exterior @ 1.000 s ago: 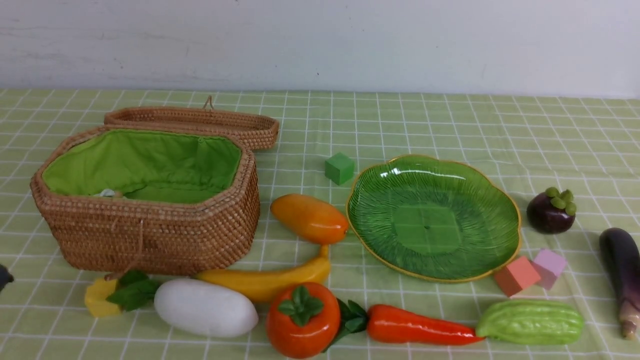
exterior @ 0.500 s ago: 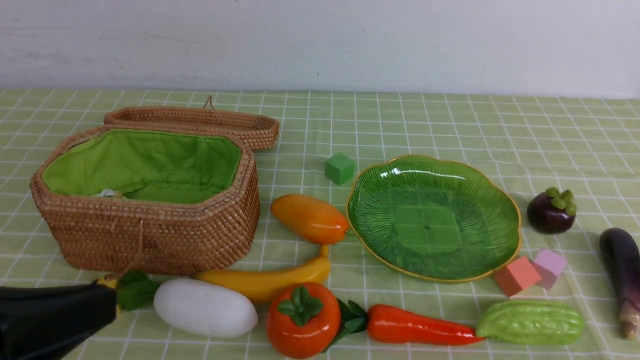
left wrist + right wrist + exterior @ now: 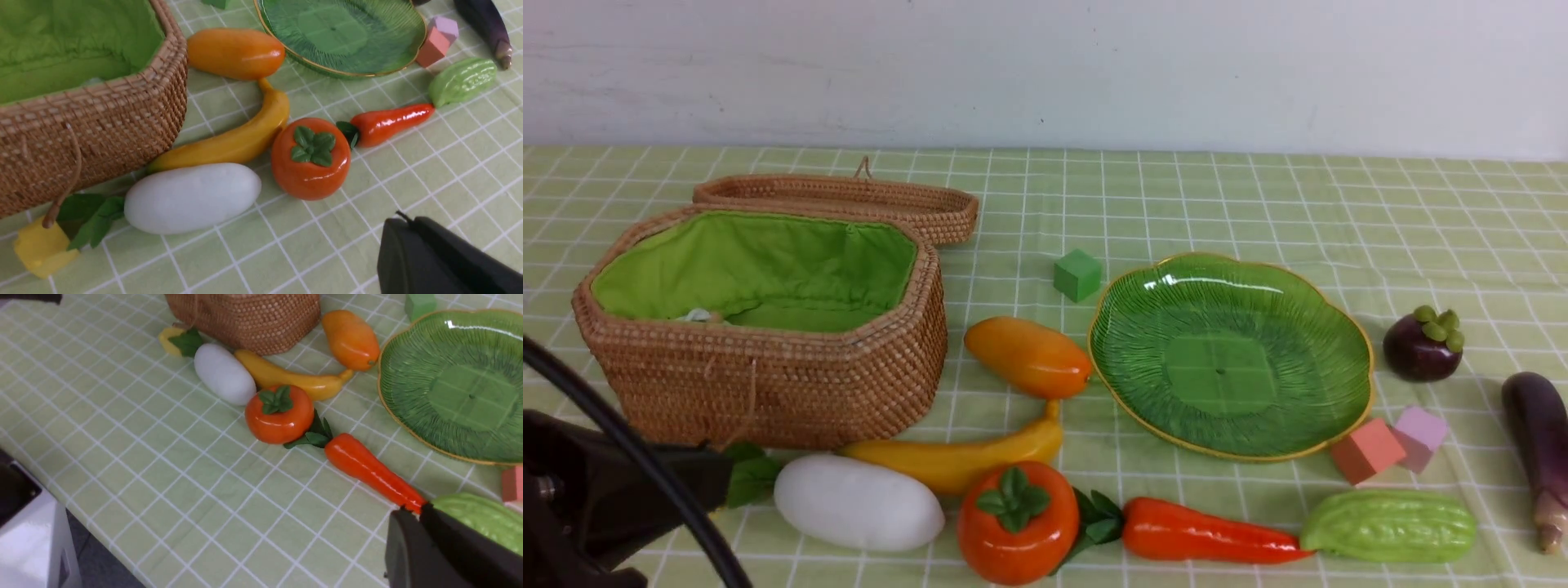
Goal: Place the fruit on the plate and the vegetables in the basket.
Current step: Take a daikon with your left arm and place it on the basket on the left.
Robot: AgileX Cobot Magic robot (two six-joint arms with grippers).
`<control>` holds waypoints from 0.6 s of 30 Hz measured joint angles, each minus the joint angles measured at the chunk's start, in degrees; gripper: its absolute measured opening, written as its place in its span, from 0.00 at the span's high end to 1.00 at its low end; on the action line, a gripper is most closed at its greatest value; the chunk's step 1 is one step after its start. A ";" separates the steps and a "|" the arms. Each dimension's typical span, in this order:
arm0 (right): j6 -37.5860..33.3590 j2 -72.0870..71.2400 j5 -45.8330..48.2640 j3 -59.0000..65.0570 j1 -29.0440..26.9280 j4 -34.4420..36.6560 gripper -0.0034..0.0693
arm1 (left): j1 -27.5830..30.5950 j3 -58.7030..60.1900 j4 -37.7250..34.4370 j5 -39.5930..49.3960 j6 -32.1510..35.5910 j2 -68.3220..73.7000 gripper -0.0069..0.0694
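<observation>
At the left edge, the left gripper (image 3: 727, 476) has its fingers closed together, holding nothing; it covers most of the yellow block (image 3: 44, 247), which the left wrist view shows plainly beside green leaves. The brown wicker basket (image 3: 768, 392) stands open with bright green lining, a small pale thing inside too indistinct to name. Only the front view shows its woven lid (image 3: 931, 216), behind it.

Before the basket lie the smooth white gourd (image 3: 858, 502) and the curved yellow banana (image 3: 964, 461). The orange mango (image 3: 1029, 357) lies between basket and plate, below the green cube (image 3: 1078, 275) in the front view. Next come the glossy orange-red persimmon (image 3: 1017, 531), green-capped, and the tapering red-orange carrot (image 3: 1209, 531).

The green plate (image 3: 1221, 371), gold-rimmed and ribbed, is bare. Right of it sit the coral cube (image 3: 1368, 452), the ridged bitter gourd (image 3: 1392, 525), the pink cube (image 3: 1421, 438), the dark mangosteen (image 3: 1421, 347) and the long purple eggplant (image 3: 1535, 449).

The right gripper (image 3: 414, 509), seen only in its own wrist view, has its fingers together and empty.
</observation>
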 joint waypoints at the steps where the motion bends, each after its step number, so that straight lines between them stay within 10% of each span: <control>1: 0.00 0.56 -0.41 -0.29 1.27 -0.59 0.90 | -0.06 0.00 0.00 0.59 0.35 0.00 0.93; 18: -3.06 1.25 -1.99 -0.56 3.14 -1.04 0.87 | -10.22 -5.69 5.82 7.88 16.63 24.53 0.87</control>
